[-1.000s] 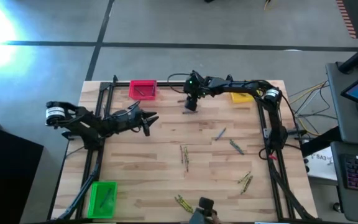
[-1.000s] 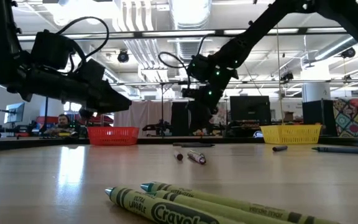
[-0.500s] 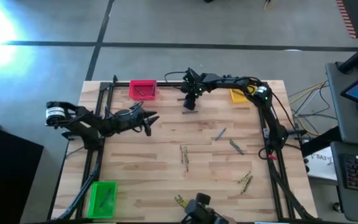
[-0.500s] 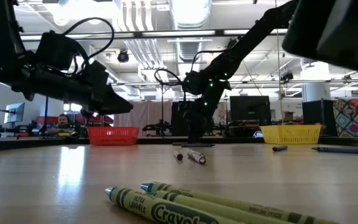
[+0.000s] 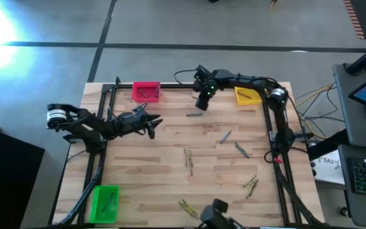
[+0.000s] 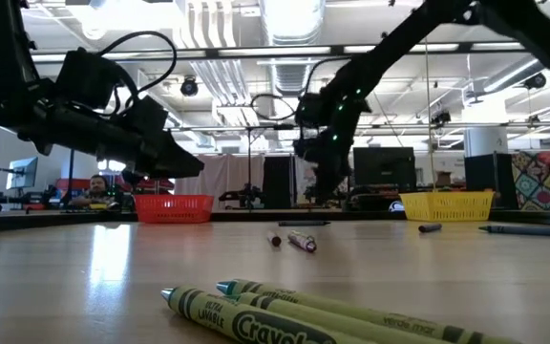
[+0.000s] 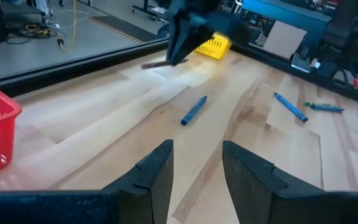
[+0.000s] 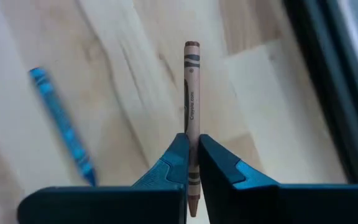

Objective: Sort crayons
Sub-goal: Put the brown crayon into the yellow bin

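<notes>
Between the right gripper's point(image 8: 191, 163) closed fingers, slim brownish-red crayon point(image 8: 191, 106), paper-wrapped, left gripper point(image 7: 196, 163) parted, empty.

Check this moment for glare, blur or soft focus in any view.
High view: strong glare washes out the floor at top left. Right wrist view: the brown crayon clamped in the right gripper is sharp, the blue crayon motion-blurred. Low view: near olive crayons crisp. Left wrist view: the right arm's gripper is smeared.

Three bins around a wooden bench point(image 5: 170, 146)
Pink bin point(image 5: 146, 91) and yellow bin point(image 5: 245, 97) along the far edge, green bin point(image 5: 105, 203) at the near left corner.
</notes>
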